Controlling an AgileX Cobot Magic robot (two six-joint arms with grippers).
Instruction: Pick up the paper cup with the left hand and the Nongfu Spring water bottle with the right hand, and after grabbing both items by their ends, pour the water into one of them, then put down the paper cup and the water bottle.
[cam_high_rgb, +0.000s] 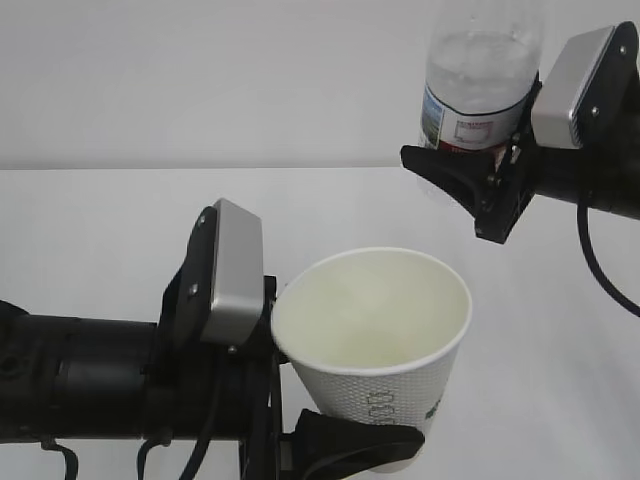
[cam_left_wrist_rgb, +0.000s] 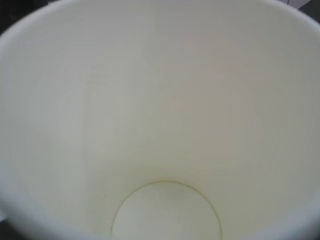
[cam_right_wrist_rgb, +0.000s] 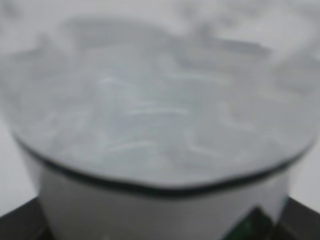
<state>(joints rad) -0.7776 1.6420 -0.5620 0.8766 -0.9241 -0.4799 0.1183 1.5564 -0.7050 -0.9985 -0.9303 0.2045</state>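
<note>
The left end effector, matte black with a brushed silver-grey plate, grasps the paper cup low on its tapered, dot-embossed white wall; the cup is tilted, its smooth cream inside looks dry. Up right, the right end effector clamps the Nongfu Spring water bottle at its label band, clear ribbed plastic above the white desk.

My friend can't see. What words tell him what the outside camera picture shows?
The left hand holds a white paper cup, empty inside. Up to the right, the right hand holds a clear water bottle above a white table.
</note>
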